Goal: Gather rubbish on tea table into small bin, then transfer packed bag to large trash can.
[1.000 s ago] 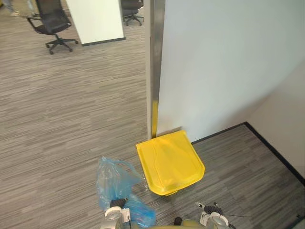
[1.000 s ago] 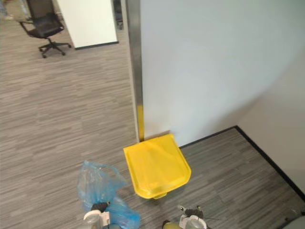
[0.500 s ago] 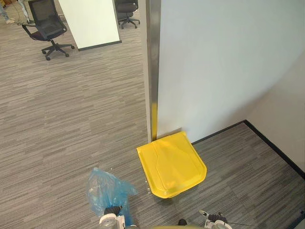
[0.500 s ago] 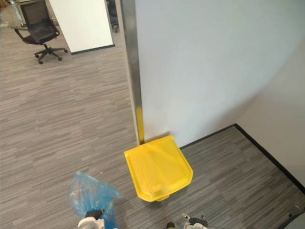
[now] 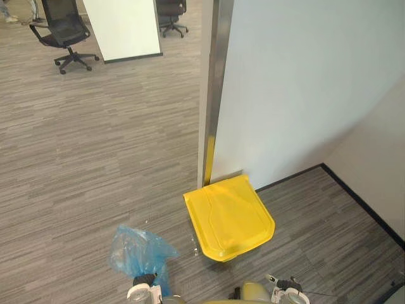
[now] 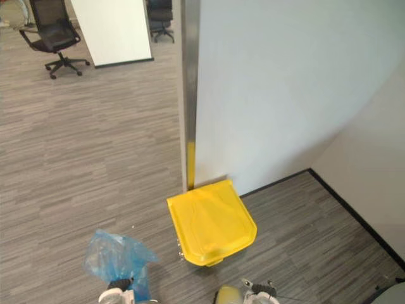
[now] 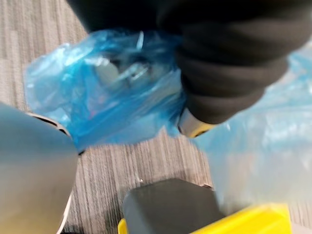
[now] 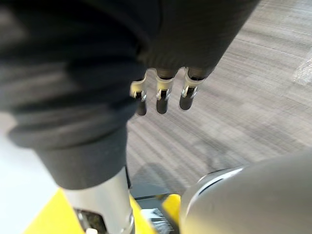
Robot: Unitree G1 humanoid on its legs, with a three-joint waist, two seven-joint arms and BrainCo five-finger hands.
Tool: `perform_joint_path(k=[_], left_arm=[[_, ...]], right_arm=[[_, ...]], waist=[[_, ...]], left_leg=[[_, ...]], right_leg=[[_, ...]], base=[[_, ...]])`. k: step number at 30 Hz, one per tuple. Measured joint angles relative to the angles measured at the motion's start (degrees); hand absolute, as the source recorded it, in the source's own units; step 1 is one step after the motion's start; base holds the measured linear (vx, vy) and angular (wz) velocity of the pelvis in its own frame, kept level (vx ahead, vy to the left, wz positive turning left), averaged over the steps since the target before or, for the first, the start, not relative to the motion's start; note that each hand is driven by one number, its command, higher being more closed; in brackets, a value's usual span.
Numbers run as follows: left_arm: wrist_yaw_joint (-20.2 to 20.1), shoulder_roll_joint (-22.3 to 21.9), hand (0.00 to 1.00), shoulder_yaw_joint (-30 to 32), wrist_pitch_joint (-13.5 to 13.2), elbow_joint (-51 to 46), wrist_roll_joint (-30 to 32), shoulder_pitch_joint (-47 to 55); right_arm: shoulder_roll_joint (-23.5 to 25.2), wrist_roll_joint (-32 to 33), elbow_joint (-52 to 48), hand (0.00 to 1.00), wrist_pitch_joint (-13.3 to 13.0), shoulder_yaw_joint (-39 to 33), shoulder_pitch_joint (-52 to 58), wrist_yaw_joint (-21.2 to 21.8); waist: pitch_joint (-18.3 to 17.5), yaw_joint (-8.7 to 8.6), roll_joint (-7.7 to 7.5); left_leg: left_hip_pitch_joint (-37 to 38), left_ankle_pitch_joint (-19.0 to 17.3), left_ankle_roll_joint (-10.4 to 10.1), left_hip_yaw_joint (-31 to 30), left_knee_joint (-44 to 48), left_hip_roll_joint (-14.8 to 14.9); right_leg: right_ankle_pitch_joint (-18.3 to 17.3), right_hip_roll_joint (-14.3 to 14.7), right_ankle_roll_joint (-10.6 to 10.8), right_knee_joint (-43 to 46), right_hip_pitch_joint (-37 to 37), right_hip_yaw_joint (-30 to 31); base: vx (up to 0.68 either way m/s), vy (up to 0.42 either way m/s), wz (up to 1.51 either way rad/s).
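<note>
A blue plastic bag point(image 5: 140, 252) holding rubbish hangs above the grey carpet at the lower left, and my left hand point(image 5: 144, 280) is shut on its top. In the left wrist view the bag point(image 7: 112, 87) bulges past the dark ribbed cover, with crumpled items showing through the film. A large yellow trash can point(image 5: 229, 216) stands to the right of the bag with its lid closed, against the foot of a white wall. My right hand point(image 8: 163, 97) hangs with straight fingers and holds nothing; it is low at the right point(image 5: 285, 292), in front of the can.
A white wall point(image 5: 304, 82) with a metal post point(image 5: 214, 95) rises behind the can and meets a second wall with a black baseboard point(image 5: 361, 197) at the right. Far off at the upper left are an office chair point(image 5: 62, 30) and a white panel point(image 5: 123, 28).
The camera view has shifted a little. The bag in my left hand has swung left, away from the yellow can, and looks more bunched. The can's lid stays closed.
</note>
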Motion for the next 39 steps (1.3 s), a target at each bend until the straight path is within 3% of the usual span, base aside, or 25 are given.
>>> perform_joint_path(k=[1,3,4,5,8,15,27,30,31,32,33,34,36,37,38,39], left_arm=[[-0.02,0.14,1.00,0.42,-0.05,-0.05,0.01,-0.01],[0.00,0.50,1.00,1.65,-0.18,-0.22,0.01,-0.50],[0.05,0.16,1.00,2.06,-0.02,0.06,0.00,-1.92],[-0.03,-0.70,1.00,1.90,-0.17,-0.20,0.06,-2.25],[-0.06,-2.18,1.00,1.97,-0.35,-1.32,0.05,-2.77],[-0.24,-4.57,1.00,1.37,-0.05,-1.49,0.00,-4.35],[-0.12,-4.71,1.00,-1.54,-0.03,-2.21,0.14,-2.92],[-0.12,-4.18,1.00,-1.95,-0.05,-2.07,0.02,-2.44],[-0.11,-4.04,1.00,-2.67,-0.09,-2.08,0.01,-2.44],[-0.08,-4.05,1.00,-2.60,-0.13,-2.07,-0.02,-2.06],[-0.08,-4.02,1.00,-2.62,-0.18,-2.02,-0.04,-1.86],[-0.01,-3.51,1.00,-2.65,-0.13,-2.03,-0.06,-1.58],[-0.05,-2.78,1.00,-2.65,-0.09,-2.08,-0.07,-1.29],[-0.04,-2.53,1.00,-2.62,-0.16,-2.23,-0.06,-1.04],[-0.06,-2.34,1.00,-2.58,-0.13,-2.21,-0.05,-1.05],[-0.07,-2.50,1.00,-2.49,-0.01,-1.80,-0.03,-0.90]], right_arm=[[0.17,0.07,-0.28,0.00,-0.08,0.02,0.06,-0.13],[1.03,0.01,-0.15,0.00,-0.10,0.02,0.32,-0.35],[0.97,0.02,-0.02,0.00,-0.01,-0.12,-0.92,-0.29],[0.69,0.07,-0.20,0.00,-0.08,-1.00,-1.69,-0.51],[0.57,0.69,-0.45,0.00,-0.09,-2.14,-1.56,-0.68],[1.06,1.03,-0.64,0.00,0.31,-0.60,-1.28,-1.35],[1.32,0.95,-0.92,0.00,0.18,0.40,0.01,-1.35],[1.35,0.79,-1.13,0.00,0.13,0.40,0.40,-1.16],[1.28,0.40,-1.22,0.00,0.10,0.35,0.93,-1.13],[1.05,-0.15,-1.43,0.00,0.14,0.19,1.03,-1.14],[1.16,-0.13,-1.80,0.00,0.19,0.24,0.75,-1.14],[1.49,-0.13,-2.63,0.00,0.11,0.44,1.75,-1.11],[1.64,-0.14,-2.21,0.00,0.17,0.45,3.15,-1.14],[2.03,-0.14,-2.03,0.00,0.17,0.47,4.03,-1.11],[2.10,-0.14,-1.91,0.00,0.20,0.44,4.13,-1.14],[2.10,-0.15,-1.75,0.00,0.23,0.37,4.37,-1.12]], waist=[[0.04,-0.04,-0.15],[-0.03,0.74,-2.19],[1.88,0.90,-1.17],[2.58,0.22,-0.25],[2.41,0.73,0.55],[1.47,0.59,-0.35],[-1.27,0.36,-0.26],[-1.48,0.20,-0.35],[-1.81,-0.04,-0.70],[-2.40,0.19,0.48],[-2.54,0.19,0.68],[-2.78,-0.47,-0.37],[-3.36,-0.33,-1.23],[-3.88,-0.11,-1.88],[-4.12,0.06,-2.18],[-5.87,0.55,-1.86]], left_leg=[[-0.02,-0.77,-0.22,0.05,0.99,0.18],[-0.59,-3.21,-2.69,-0.32,5.01,-0.82],[-0.65,-4.47,-3.75,-0.98,7.82,0.10],[-1.06,-4.39,-3.88,-2.05,8.91,0.08],[-0.47,-4.39,-3.89,-2.72,8.76,0.34],[-1.97,-4.61,-4.19,-5.19,10.18,1.54],[-2.29,-4.91,-4.67,-6.09,10.17,2.00],[-0.77,-4.84,-4.71,-4.90,7.84,1.60],[-1.10,-4.23,-4.69,-4.80,7.46,1.28],[-1.82,-2.93,-4.38,-4.13,6.10,2.31],[-2.06,-2.52,-4.36,-3.94,5.55,2.32],[-2.21,-1.29,-4.52,-3.98,4.42,2.14],[-2.62,-0.60,-5.28,-4.98,4.04,2.37],[-2.49,-0.12,-6.03,-4.97,3.66,2.14],[-2.47,0.27,-6.44,-4.89,3.36,2.06],[-2.60,2.04,-7.14,-3.40,0.60,2.67]], right_leg=[[1.20,-0.11,-0.38,-0.63,0.00,-0.21],[2.75,-0.78,0.03,-4.16,4.92,0.68],[3.76,-0.64,-2.04,-2.01,5.41,0.65],[2.23,-0.68,-2.50,0.01,5.20,0.12],[-0.25,-0.75,-3.00,2.15,4.97,-0.03],[-1.95,-0.85,-2.20,-0.57,6.83,-2.72],[-1.55,-0.82,-2.44,-0.78,7.13,-3.85],[-1.20,-1.35,-1.99,0.33,7.06,-3.53],[0.36,-1.60,-0.95,0.36,6.25,-3.24],[1.88,-0.93,-0.44,-0.06,5.45,-2.48],[1.16,-1.24,-0.86,2.57,4.75,-2.35],[-1.31,-2.68,-1.10,10.92,3.73,-1.58],[-4.23,-4.89,-1.46,17.10,5.81,-1.53],[-6.22,-6.09,-0.05,14.86,8.10,-1.42],[-7.09,-5.56,0.96,12.66,8.69,-1.44],[-8.25,-3.48,1.17,4.75,10.60,-1.33]], base=[[0.21,-0.035,0.14],[0.31,-0.079,0.08],[0.25,-0.070,0.20],[0.27,-0.068,0.29],[0.19,-0.046,0.13],[0.06,-0.030,0.18],[-0.04,-0.012,0.05],[-0.10,-0.003,-0.04],[-0.15,0.003,-0.05],[-0.13,0.003,-0.05],[-0.16,-0.001,0.09],[-0.06,-0.001,0.21],[-0.06,-0.093,0.27],[-0.04,-0.158,0.14],[-0.02,-0.174,-0.27],[-0.03,-0.152,-0.54]])
